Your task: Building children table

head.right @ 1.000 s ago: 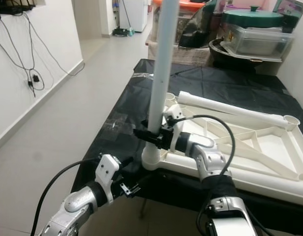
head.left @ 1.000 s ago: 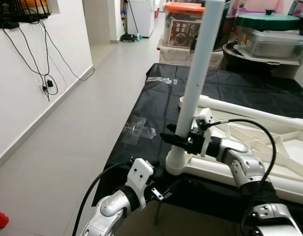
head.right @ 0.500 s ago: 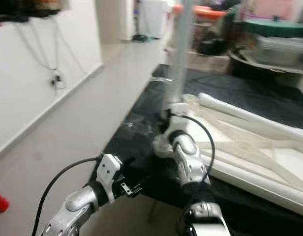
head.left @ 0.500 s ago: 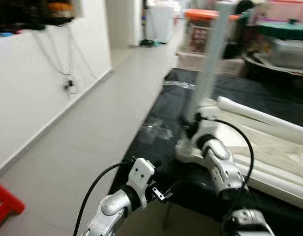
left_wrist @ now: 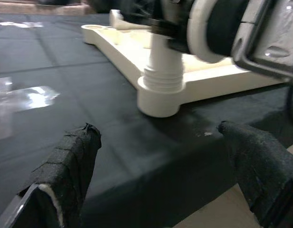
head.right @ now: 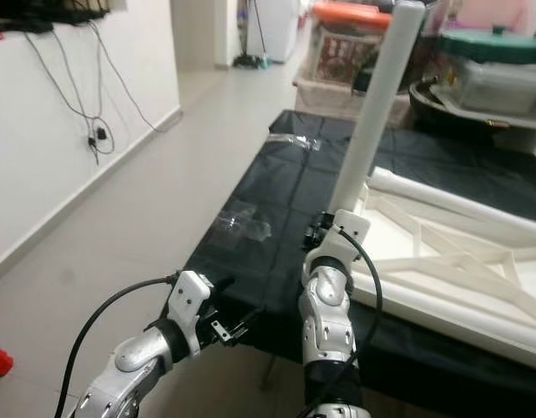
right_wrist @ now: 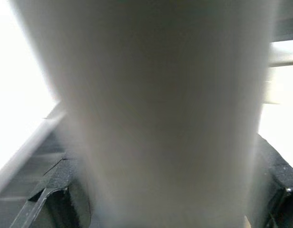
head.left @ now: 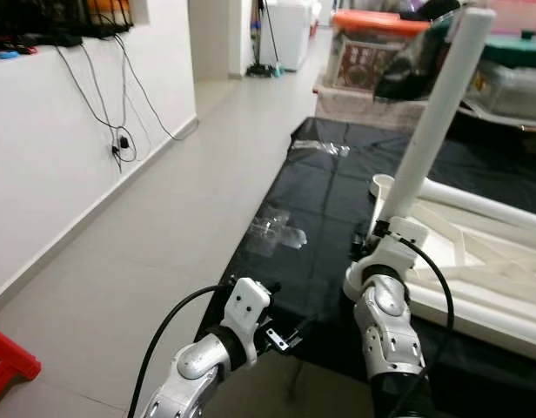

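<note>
I see a smooth, matt white plastic table leg [head.left: 432, 113], a cream plastic tabletop frame [head.left: 477, 261], a faintly glossy black sheet [head.left: 329, 183] over the desk, and crinkly clear plastic wrappers [head.left: 274, 232].

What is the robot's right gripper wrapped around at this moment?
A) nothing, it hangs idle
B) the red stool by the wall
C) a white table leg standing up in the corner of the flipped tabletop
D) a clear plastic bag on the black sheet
C: the right gripper sits closed on the base of the white table leg, which rises tilted from a corner socket of the upside-down tabletop; the right wrist view has the leg between the fingers.
</note>
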Controlling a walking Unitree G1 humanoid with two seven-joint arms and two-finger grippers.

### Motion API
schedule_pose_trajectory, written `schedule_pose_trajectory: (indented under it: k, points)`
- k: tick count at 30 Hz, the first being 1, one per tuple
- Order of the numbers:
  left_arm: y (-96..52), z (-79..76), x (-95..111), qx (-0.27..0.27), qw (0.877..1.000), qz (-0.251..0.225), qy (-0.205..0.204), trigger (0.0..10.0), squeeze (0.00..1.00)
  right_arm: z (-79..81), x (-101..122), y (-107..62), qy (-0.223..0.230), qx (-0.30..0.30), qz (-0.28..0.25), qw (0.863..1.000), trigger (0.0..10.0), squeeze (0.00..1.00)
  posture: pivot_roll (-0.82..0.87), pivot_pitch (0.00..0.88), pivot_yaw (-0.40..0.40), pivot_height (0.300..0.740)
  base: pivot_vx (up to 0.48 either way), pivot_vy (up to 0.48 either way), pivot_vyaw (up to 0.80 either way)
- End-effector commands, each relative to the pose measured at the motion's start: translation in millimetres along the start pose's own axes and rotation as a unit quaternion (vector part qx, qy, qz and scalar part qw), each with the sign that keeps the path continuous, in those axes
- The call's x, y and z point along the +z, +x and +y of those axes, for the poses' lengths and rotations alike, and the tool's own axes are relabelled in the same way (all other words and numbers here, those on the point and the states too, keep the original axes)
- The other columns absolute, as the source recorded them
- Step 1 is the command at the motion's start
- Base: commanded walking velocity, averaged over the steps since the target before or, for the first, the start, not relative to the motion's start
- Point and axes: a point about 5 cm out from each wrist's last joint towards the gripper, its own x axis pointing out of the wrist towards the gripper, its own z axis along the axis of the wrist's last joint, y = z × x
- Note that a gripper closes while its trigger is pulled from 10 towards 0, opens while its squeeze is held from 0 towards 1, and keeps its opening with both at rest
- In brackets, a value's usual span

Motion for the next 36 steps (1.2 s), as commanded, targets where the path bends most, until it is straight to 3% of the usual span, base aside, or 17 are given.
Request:
schedule_pose_trajectory:
  k: [1, 4, 8, 11, 21, 22, 23, 24, 25, 26, 28, 29, 30, 31, 33, 34, 36]
  points:
    - [0.3, -0.3, -3, 0.000, 1.000, 0.004, 0.004, 10.0, 0.00, 11.1, 7, 4.3, 0.015, 0.074, -0.013, 0.997, 10.0, 0.00, 0.10, 0.000, -0.070, 0.740, 0.000, 0.000, 0.00]
    - [1.2, -0.2, -3, 0.000, 1.000, 0.003, 0.003, 10.0, 0.00, 4.2, 10, 3.9, -0.008, 0.236, 0.034, 0.971, 10.0, 0.00, 0.09, 0.000, -0.067, 0.740, 0.000, 0.000, 0.00]
    - [1.9, -0.1, -3, -0.001, 1.000, 0.003, 0.003, 10.0, 0.00, -0.2, 8, 1.2, -0.029, 0.325, 0.084, 0.941, 10.0, 0.00, 0.09, 0.000, -0.067, 0.740, 0.000, 0.000, 0.00]
    - [3.2, -0.3, -4, -0.002, 1.000, 0.003, 0.004, 10.0, 0.00, -2.5, 2, 1.3, -0.067, 0.429, 0.149, 0.889, 10.0, 0.00, 0.10, 0.000, -0.074, 0.740, 0.000, 0.000, 0.00]
    - [2.9, 0.0, -4, 0.001, 1.000, 0.002, 0.005, 10.0, 0.00, 21.5, 3, 5.5, -0.065, 0.565, 0.190, 0.800, 10.0, 0.00, 0.11, 0.000, -0.083, 0.740, 0.000, 0.000, 0.00]
    - [2.9, 0.4, -4, 0.002, 1.000, 0.002, 0.005, 10.0, 0.00, 24.8, 3, 7.3, -0.064, 0.569, 0.194, 0.797, 7.6, 0.00, 0.12, 0.000, -0.088, 0.740, 0.000, 0.000, 0.00]
    - [2.9, 0.4, -4, 0.002, 1.000, 0.002, 0.005, 10.0, 0.00, 24.8, 3, 7.3, -0.064, 0.569, 0.194, 0.797, 7.6, 0.00, 0.12, 0.000, -0.088, 0.740, 0.000, 0.000, 0.00]
    - [2.5, 0.7, -4, 0.002, 1.000, 0.002, 0.004, 10.0, 0.00, 28.0, 2, 8.2, -0.062, 0.571, 0.197, 0.795, 3.8, 0.00, 0.12, 0.000, -0.090, 0.740, 0.000, 0.000, 0.00]
    - [2.5, 0.7, -4, 0.002, 1.000, 0.002, 0.004, 10.0, 0.00, 28.0, 2, 8.2, -0.062, 0.571, 0.197, 0.795, 3.8, 0.00, 0.12, 0.000, -0.090, 0.740, 0.000, 0.000, 0.00]
    - [2.1, 1.0, -4, 0.003, 1.000, 0.003, 0.004, 10.0, 0.00, 29.8, 0, 9.2, -0.066, 0.564, 0.197, 0.799, 0.0, 0.00, 0.12, 0.000, -0.089, 0.740, 0.000, 0.000, 0.00]
    - [2.1, 1.0, -4, 0.003, 1.000, 0.003, 0.004, 10.0, 0.00, 29.8, 0, 9.2, -0.066, 0.564, 0.197, 0.799, 0.0, 0.00, 0.12, 0.000, -0.089, 0.740, 0.000, 0.000, 0.00]
    - [1.7, 1.2, -4, 0.003, 1.000, 0.003, 0.004, 10.0, 0.00, 29.6, -3, 12.4, -0.077, 0.540, 0.187, 0.817, 0.0, 0.00, 0.12, 0.000, -0.089, 0.740, 0.000, 0.000, 0.00]
    - [1.4, 1.4, -5, 0.003, 1.000, 0.003, 0.004, 10.0, 0.00, 25.0, -6, 19.0, -0.087, 0.476, 0.167, 0.859, 0.0, 0.00, 0.12, 0.000, -0.086, 0.740, 0.000, 0.000, 0.00]
    - [1.4, 1.4, -5, 0.003, 1.000, 0.003, 0.004, 10.0, 0.00, 25.0, -6, 19.0, -0.087, 0.476, 0.167, 0.859, 0.0, 0.00, 0.12, 0.000, -0.086, 0.740, 0.000, 0.000, 0.00]
    - [0.7, 1.7, -5, 0.002, 1.000, 0.004, 0.003, 10.0, 0.00, 3.5, -4, 32.3, -0.087, 0.273, 0.113, 0.951, 0.0, 0.00, 0.11, 0.000, -0.077, 0.740, 0.000, 0.000, 0.00]
    - [0.7, 1.8, -5, 0.001, 1.000, 0.004, 0.003, 10.0, 0.00, -11.7, -3, 35.6, -0.100, 0.163, 0.104, 0.976, 0.0, 0.00, 0.11, 0.000, -0.077, 0.740, 0.000, 0.000, 0.00]
    - [0.8, 2.0, -5, 0.001, 1.000, 0.005, 0.003, 10.0, 0.00, -26.4, 0, 35.7, -0.123, 0.066, 0.092, 0.986, 0.0, 0.00, 0.11, 0.000, -0.073, 0.740, 0.000, 0.000, 0.00]
